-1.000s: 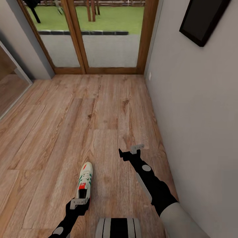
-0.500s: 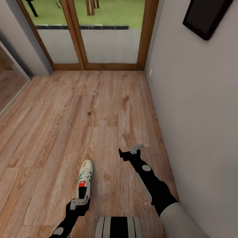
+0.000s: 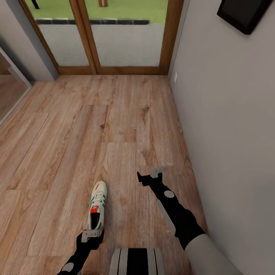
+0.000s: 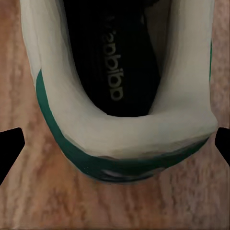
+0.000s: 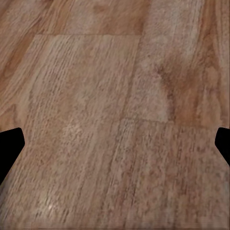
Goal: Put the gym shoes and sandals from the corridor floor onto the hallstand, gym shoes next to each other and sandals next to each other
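Plank floor (image 3: 114, 126) runs to a glass door (image 3: 99, 34) beside a grey wall (image 3: 229, 114); left gripper (image 3: 91, 233) open over a shoe (image 3: 97, 204), right gripper (image 3: 152, 175) spread, empty

— Anything readable here?

— One word only — a brand printed in pale letters on the dark insole inside the gym shoe (image 4: 122, 76), seen in the left wrist view. It reads like "adidas", though the letters are soft and run lengthwise down the footbed, so I can't vouch for every one.

— Where does it sit against the left gripper (image 4: 115, 143)?

— Just beyond the fingertips, past the white heel collar, between the two dark tips.

— And from the head camera?

— The same gym shoe shows there, too small for any lettering to be read.
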Robot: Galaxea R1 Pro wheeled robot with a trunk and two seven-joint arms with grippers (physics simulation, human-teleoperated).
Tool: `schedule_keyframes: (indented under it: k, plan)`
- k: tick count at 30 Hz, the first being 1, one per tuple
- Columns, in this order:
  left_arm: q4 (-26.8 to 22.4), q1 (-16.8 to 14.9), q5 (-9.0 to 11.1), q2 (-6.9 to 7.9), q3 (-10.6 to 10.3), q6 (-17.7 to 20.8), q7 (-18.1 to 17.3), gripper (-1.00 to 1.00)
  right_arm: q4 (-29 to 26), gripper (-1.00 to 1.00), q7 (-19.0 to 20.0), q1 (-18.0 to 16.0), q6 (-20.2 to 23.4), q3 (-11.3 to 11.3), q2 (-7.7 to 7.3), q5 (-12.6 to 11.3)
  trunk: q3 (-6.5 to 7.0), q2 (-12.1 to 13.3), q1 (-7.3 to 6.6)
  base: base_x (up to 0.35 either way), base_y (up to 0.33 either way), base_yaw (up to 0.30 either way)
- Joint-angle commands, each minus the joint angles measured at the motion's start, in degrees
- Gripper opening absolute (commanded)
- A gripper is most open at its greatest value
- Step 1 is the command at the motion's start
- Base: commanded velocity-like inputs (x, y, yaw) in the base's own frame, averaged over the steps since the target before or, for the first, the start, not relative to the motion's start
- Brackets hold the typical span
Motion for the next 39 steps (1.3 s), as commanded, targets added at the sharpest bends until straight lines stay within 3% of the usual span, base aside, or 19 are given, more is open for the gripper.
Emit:
schedule_keyframes:
  k: [1,3,39]
  plan:
    - [0.0,0.0,0.6,0.05,-0.3,-0.2,-0.2,1.00,-0.1,1.00,-0.2,0.0,0.2,0.1,-0.02,-0.6,-0.26,0.0,0.01,0.000,0.000,0.000]
    - [0.0,0.0,0.6,0.05,-0.3,-0.2,-0.2,1.00,-0.1,1.00,-0.2,0.0,0.2,0.1,-0.02,-0.6,-0.70,-0.1,0.06,0.000,0.000,0.000]
    - [-0.4,0.1,0.7,0.00,-0.2,-0.3,-0.2,1.00,-0.1,1.00,-0.2,0.0,0.2,0.1,-0.04,-0.6,-0.70,-0.1,0.06,0.014,0.000,0.000]
